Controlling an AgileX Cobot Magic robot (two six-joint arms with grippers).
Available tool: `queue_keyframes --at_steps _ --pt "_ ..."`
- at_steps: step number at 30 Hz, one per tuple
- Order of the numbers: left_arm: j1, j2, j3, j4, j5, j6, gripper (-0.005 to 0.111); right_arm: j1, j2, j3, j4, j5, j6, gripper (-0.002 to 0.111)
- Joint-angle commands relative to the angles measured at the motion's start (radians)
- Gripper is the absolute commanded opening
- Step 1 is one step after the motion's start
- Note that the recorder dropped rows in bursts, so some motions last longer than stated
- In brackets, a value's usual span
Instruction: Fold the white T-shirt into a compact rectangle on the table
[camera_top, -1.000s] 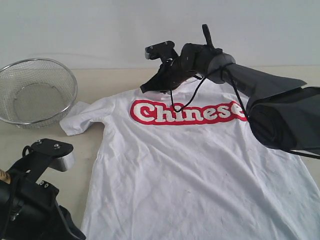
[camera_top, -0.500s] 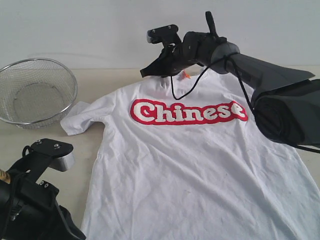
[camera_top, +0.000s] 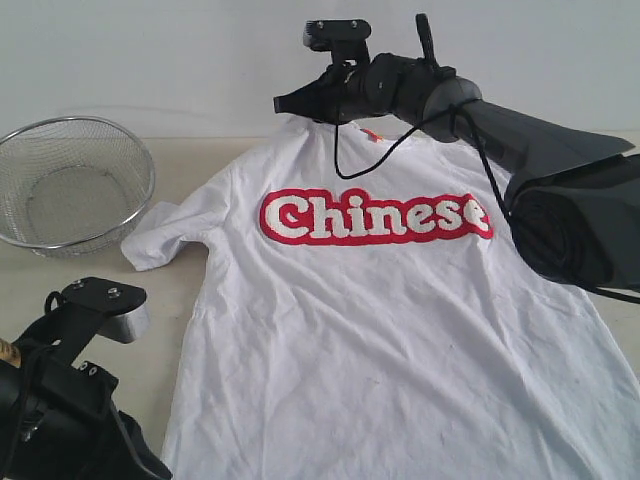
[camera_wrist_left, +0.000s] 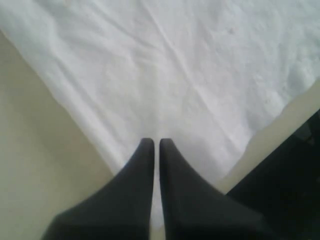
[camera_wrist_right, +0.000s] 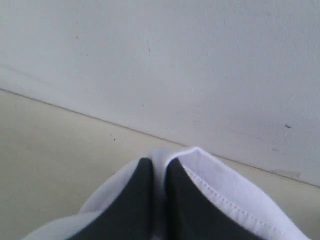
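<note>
The table (camera_top: 180, 165) runs pale and wide to a white wall (camera_top: 150, 60) at the far side. The T-shirt (camera_top: 380, 340) covers most of its middle and right, front up. Its hem is at the near edge, its collar is far, and its red-edged lettering (camera_top: 375, 216) runs across the chest.

The right arm (camera_top: 560, 190) reaches in from the right over the shirt's right shoulder and hides that sleeve. The right gripper (camera_top: 285, 103) is clenched on the collar and holds it up off the table, so the cloth slopes up to it. A cable loop hangs from the arm over the neck area.

A wire basket (camera_top: 76, 120) stands far left, just beside the crumpled left sleeve (camera_top: 160, 240).

The left gripper (camera_wrist_left: 156, 145) hangs near left over the shirt's edge, its fingers pressed together on nothing.

A small orange tag (camera_top: 371, 134) shows at the neck.
</note>
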Motion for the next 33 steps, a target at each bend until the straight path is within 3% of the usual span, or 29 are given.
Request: queue_keyframes --at_steps 1,5,9,11,14,15,17,18,26,32,33 --pt "-0.004 -0.007 -0.003 -0.003 -0.002 -0.004 0.004 -0.007 -0.016 0.002 0.125 -0.083 0.015 0.000" --pt "-0.004 -0.007 -0.003 -0.003 -0.002 -0.004 0.004 -0.007 -0.009 0.002 0.121 -0.099 0.020 0.000" --pt "-0.004 -0.007 -0.003 -0.003 -0.002 -0.004 0.004 -0.007 0.010 0.002 -0.079 0.019 0.020 0.000" --pt "-0.004 -0.007 -0.003 -0.003 -0.002 -0.004 0.004 -0.009 0.030 0.002 -0.090 0.066 0.020 0.005" --pt "-0.004 -0.007 -0.003 -0.003 0.001 -0.004 0.004 -0.013 0.044 0.002 -0.092 0.106 0.020 0.028" --pt "-0.004 -0.007 -0.003 -0.003 0.004 -0.004 0.004 -0.015 0.046 0.002 -0.092 0.118 0.023 0.044" --pt "-0.004 -0.007 -0.003 -0.003 0.006 -0.004 0.004 -0.017 0.046 0.002 -0.114 0.126 0.045 0.066" --pt "-0.004 -0.007 -0.003 -0.003 0.006 -0.004 0.004 -0.019 0.040 0.002 -0.138 0.135 0.083 0.068" --pt "-0.004 -0.007 -0.003 -0.003 -0.005 -0.004 0.004 -0.057 -0.050 0.002 -0.170 0.195 0.135 0.037" --pt "-0.004 -0.007 -0.003 -0.003 -0.020 -0.011 0.004 -0.111 -0.092 0.002 -0.167 0.390 0.138 0.000" --pt "-0.004 -0.007 -0.003 -0.003 -0.025 -0.011 0.004 -0.120 -0.092 0.002 -0.165 0.430 0.138 0.000"
